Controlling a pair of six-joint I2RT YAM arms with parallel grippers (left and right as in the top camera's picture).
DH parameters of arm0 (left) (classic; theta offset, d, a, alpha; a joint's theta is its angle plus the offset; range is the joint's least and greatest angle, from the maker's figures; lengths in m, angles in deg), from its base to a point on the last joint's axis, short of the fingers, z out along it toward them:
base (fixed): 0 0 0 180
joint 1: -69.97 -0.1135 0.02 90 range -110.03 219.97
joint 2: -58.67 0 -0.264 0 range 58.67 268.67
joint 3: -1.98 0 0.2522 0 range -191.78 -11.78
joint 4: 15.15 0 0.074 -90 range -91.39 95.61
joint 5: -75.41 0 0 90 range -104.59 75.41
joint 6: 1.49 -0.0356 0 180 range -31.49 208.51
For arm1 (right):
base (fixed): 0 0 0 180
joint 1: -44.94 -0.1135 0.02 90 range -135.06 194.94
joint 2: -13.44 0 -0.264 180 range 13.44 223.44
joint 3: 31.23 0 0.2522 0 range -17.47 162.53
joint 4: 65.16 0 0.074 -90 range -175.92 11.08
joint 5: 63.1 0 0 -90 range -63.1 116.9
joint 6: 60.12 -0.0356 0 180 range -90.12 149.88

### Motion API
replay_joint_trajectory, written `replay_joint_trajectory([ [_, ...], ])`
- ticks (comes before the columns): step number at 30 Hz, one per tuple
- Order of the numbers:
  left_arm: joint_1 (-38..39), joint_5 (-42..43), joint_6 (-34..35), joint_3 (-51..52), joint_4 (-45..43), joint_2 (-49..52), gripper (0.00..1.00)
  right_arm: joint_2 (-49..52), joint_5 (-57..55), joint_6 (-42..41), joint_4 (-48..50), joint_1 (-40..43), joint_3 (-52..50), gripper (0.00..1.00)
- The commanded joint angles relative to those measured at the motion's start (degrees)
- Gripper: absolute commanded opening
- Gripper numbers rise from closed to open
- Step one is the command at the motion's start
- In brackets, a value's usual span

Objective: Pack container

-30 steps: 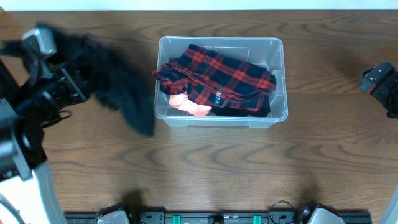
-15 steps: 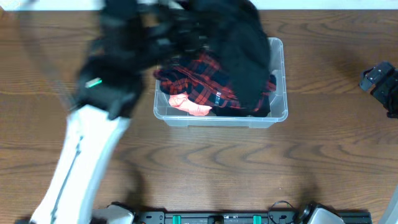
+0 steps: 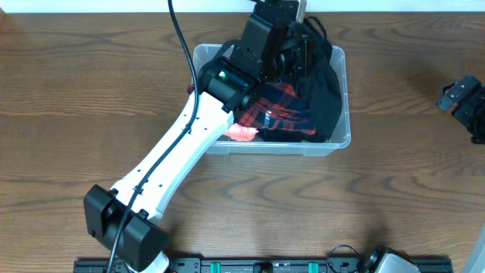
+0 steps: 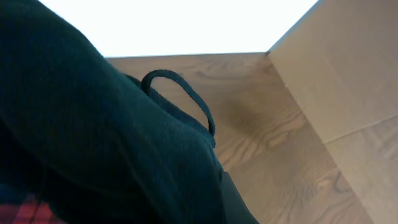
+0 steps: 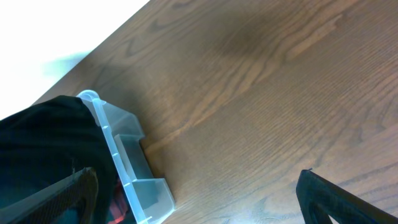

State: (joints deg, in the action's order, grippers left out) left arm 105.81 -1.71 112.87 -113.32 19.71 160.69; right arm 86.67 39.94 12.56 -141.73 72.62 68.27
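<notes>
The clear plastic container [image 3: 345,114] stands at the back middle of the wooden table and also shows in the right wrist view [image 5: 127,168]. Inside lie a red-and-black plaid shirt [image 3: 279,106] and a pink item [image 3: 241,133]. My left gripper [image 3: 292,44] reaches over the container's back right part, shut on a black garment [image 3: 324,89] that drapes into the bin. In the left wrist view the black garment [image 4: 93,143] hides most of the jaws; one finger [image 4: 235,202] shows. My right gripper [image 3: 464,102] is open and empty at the far right, its fingers wide apart [image 5: 199,205].
A black rail [image 3: 265,266] runs along the table's front edge. A white surface borders the table's back edge. A tan panel [image 4: 339,81] stands at the table's right side in the left wrist view. Bare wood lies between the container and the right gripper.
My left arm swung from the table's left side to over the container, carrying the black garment, which now hangs into the bin's right part. The right arm has not moved.
</notes>
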Motion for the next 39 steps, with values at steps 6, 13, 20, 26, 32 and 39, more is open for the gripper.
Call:
replay_joint_trajectory([
  [6,-0.37,-2.91,-0.90,-1.42,9.01,-2.03,0.06,-0.44,0.02,0.68,-0.04,0.42,0.28,0.99],
  [13,-0.50,-18.82,-1.42,-0.66,30.93,-1.77,0.15,-0.44,0.02,0.68,-0.07,0.42,0.28,0.99],
  [20,-0.50,-24.06,-1.73,-0.66,42.23,-7.02,0.26,-0.44,0.04,0.68,-0.04,0.44,0.28,0.99],
  [26,-0.50,-24.04,-1.22,-0.66,48.09,-11.58,0.69,-0.44,0.02,0.68,-0.04,0.42,0.28,0.99],
  [32,-0.28,-18.32,-9.05,-0.66,37.42,-14.47,0.77,-0.44,0.02,0.68,-0.04,0.42,0.28,0.99],
  [39,-1.07,-18.69,-19.89,-0.66,30.95,-6.27,0.38,-0.44,0.02,0.68,-0.04,0.42,0.28,0.99],
])
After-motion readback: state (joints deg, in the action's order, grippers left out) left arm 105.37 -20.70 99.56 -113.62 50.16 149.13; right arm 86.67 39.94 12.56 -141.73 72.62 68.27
